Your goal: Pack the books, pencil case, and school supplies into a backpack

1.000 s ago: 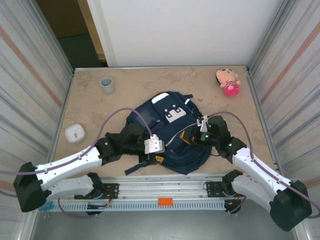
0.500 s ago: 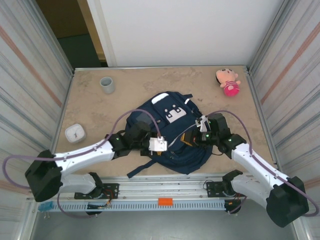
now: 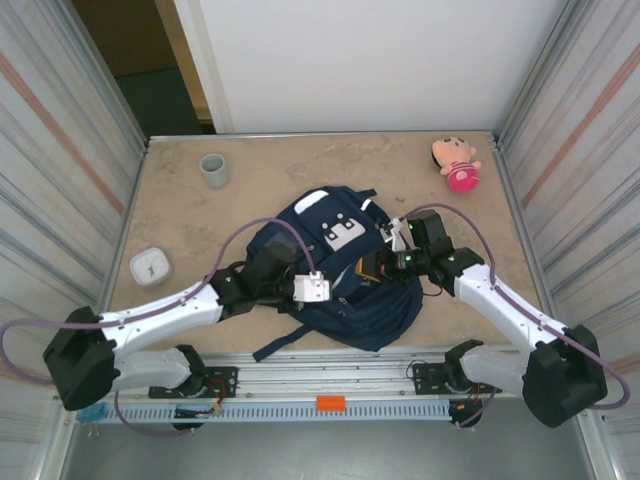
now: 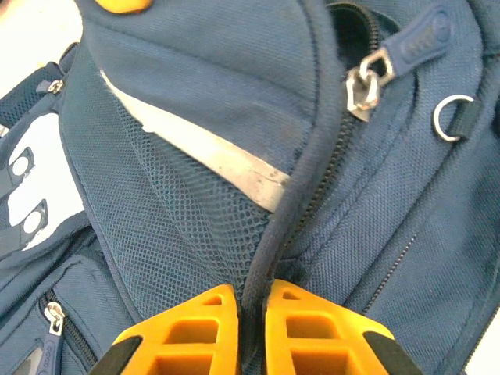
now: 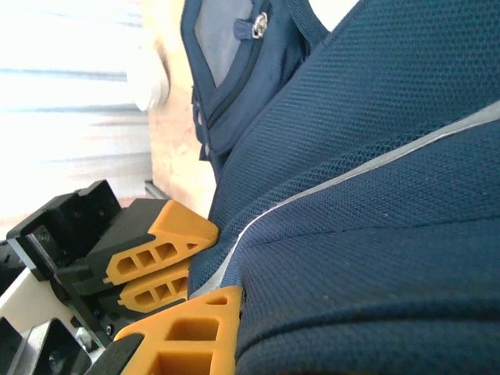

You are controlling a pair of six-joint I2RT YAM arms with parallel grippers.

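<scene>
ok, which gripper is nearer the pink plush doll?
Right. The right gripper, shut on the backpack, is left of the doll and nearer the bases; the left gripper pinches the backpack farther left.

A beige, stone-patterned desk [image 3: 200,215] sits evenly lit between ribbed metal side walls [image 3: 60,150], a plain white wall [image 3: 370,60] behind and possibly a dark doorway [image 3: 140,60] far left.

Both arms reach forward and inward from their bases, forearms low, so the wrists nearly meet in the middle. The left gripper [image 4: 251,295] has its orange fingers [image 4: 187,332] pinched almost together on a seam of the backpack [image 4: 195,94]. The right gripper [image 3: 369,268] points toward the left one and is clamped on the backpack's fabric.
</scene>
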